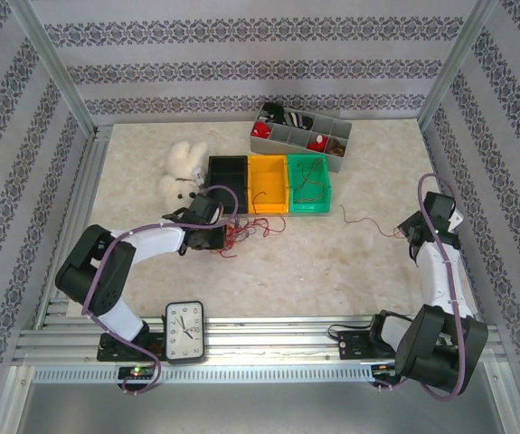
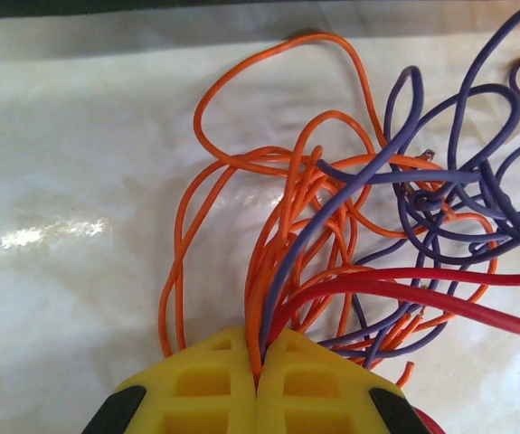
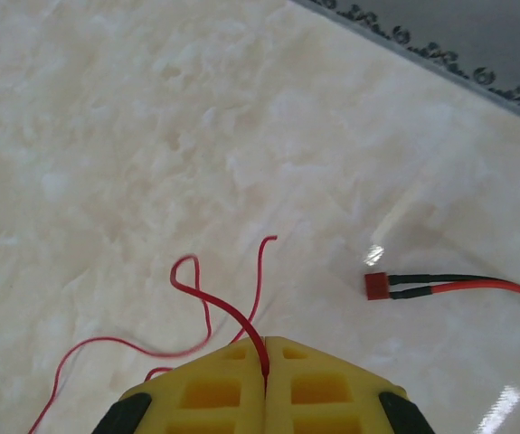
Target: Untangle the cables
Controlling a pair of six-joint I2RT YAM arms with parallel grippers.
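The cables (image 1: 252, 228) lie as a tangle of thin orange, purple and red strands on the table in front of the bins. My left gripper (image 1: 223, 237) is at the tangle's left edge. In the left wrist view its yellow jaws (image 2: 260, 357) are shut on a bundle of orange strands (image 2: 282, 190), a purple one (image 2: 458, 181) and a red one (image 2: 422, 289). Off to the right, a single red cable (image 1: 368, 224) trails across the table to my right gripper (image 1: 408, 233). The right wrist view has that gripper (image 3: 267, 362) shut on this curly red cable (image 3: 201, 294).
Black (image 1: 212, 172), yellow (image 1: 269, 208) and green (image 1: 309, 210) bins stand in a row behind the tangle, with a grey compartment tray (image 1: 300, 145) behind them. A white plush toy (image 1: 183, 167) lies to their left. A clock (image 1: 184, 332) sits at the near rail. A small red connector (image 3: 377, 286) lies near the right gripper.
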